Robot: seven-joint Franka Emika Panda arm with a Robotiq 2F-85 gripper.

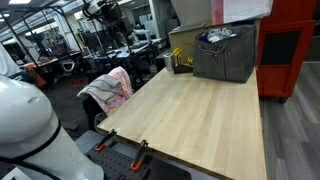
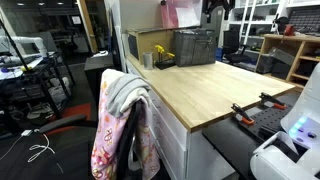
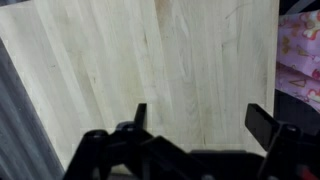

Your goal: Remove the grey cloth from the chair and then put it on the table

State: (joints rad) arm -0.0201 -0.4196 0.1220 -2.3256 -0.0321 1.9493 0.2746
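**Grey cloth on chair, claw released above table, no grasp yet**

The grey cloth (image 2: pixel 122 92) is seen draped over the top of the chair (image 2: pixel 128 135) back, with its folds hanging down both sides. It stays there by its own weight only; nothing is pinning it. It lies on top of the pink patterned fabric (image 2: pixel 104 150), so the upper layer can be taken without the lower one if the pinch is kept shallow. This is judged, not tested.

The chair is parked just beside the long edge of the table (image 2: pixel 215 85), back toward the table. A short carry is therefore expected.

In the wrist view the claw (image 3: pixel 200 125) is found released, its two fingers spread wide with nothing between them. Bare table planks (image 3: pixel 120 60) are seen directly beneath it. Pink fabric (image 3: pixel 300 45) is visible off to one side of the claw, past the table edge. The grey cloth itself cannot be made out in that view.

Relative to the claw, the cloth is placed sideways and beyond the table edge, well apart from the fingers.

The grey crate (image 1: pixel 225 52) is noted at the far end of the table, and the orange-handled clamps (image 1: pixel 140 150) at the near edge. The middle planks are left as the place for the cloth.

Step in hand is judged as the approach; no part of the task is done.
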